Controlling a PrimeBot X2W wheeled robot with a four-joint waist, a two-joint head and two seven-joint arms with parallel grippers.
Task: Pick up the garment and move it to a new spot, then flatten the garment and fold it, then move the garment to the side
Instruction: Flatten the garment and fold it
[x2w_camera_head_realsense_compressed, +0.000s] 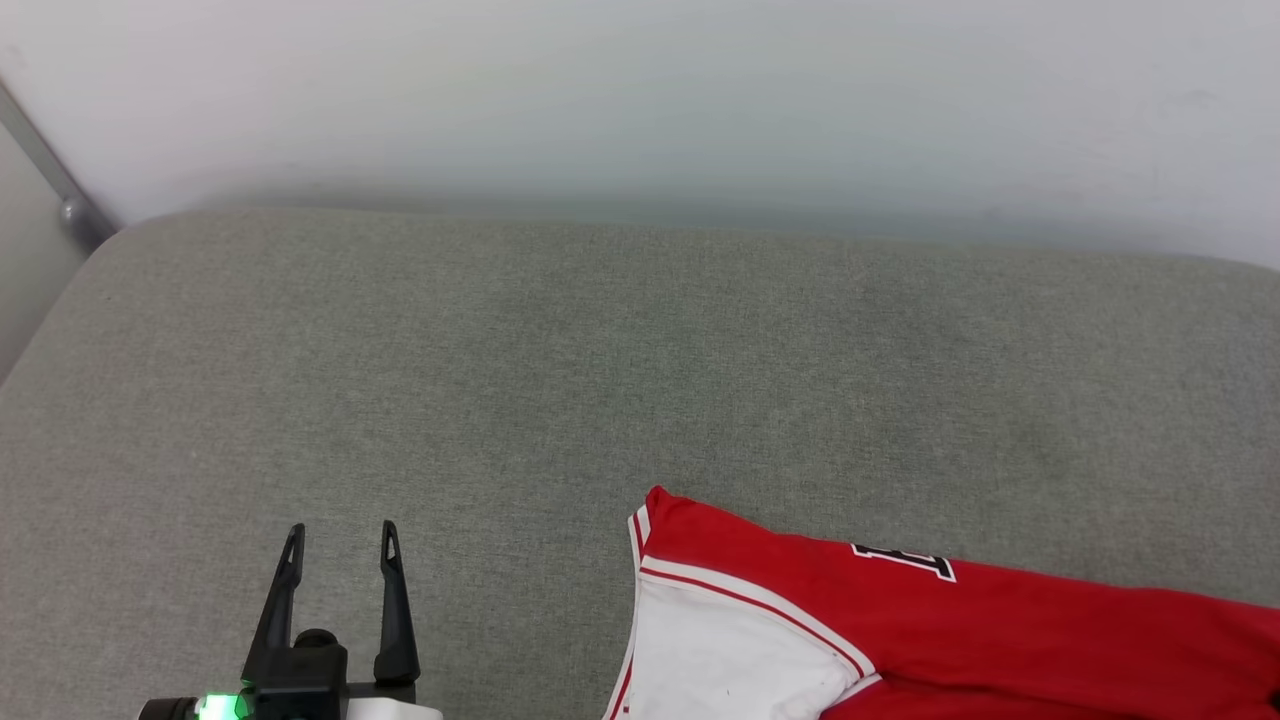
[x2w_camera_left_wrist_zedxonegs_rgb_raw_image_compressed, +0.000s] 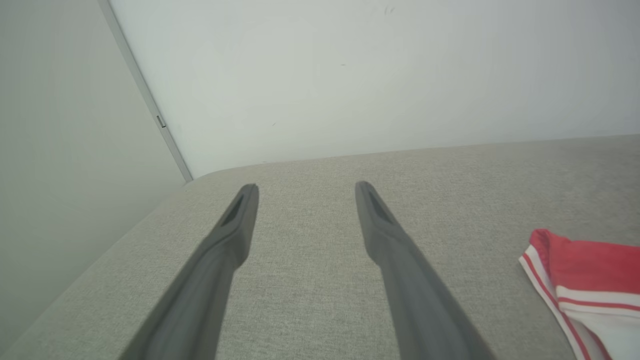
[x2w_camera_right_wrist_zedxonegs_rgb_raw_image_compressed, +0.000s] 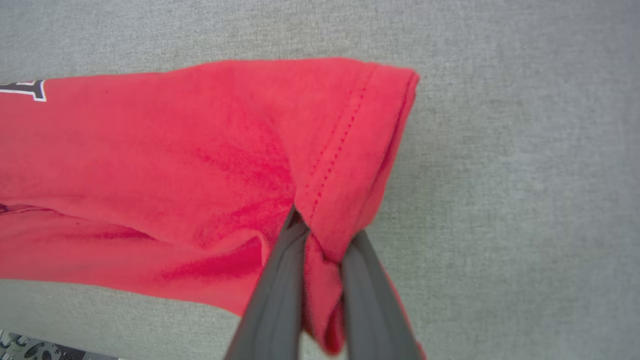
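While the left gripper (x2w_camera_head_realsense_compressed: 342, 532) gapes empty, the right gripper (x2w_camera_right_wrist_zedxonegs_rgb_raw_image_compressed: 325, 232) pinches the one garment (x2w_camera_right_wrist_zedxonegs_rgb_raw_image_compressed: 150, 150).

Red garment (x2w_camera_head_realsense_compressed: 1000, 630), white sleeve, lying folded, rumpled

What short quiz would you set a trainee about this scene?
1. True or false: the left pincer is shut on the bright red soft-fabric T-shirt with white sleeves.
2. What does the right pincer grip? A) the stitched red hem of the T-shirt; B) a white sleeve; C) nothing.
3. Fill in: the T-shirt lies on a woven fabric surface coloured ____.

Key:
1. False. The left pincer is open and clear of the T-shirt.
2. A.
3. Grey.
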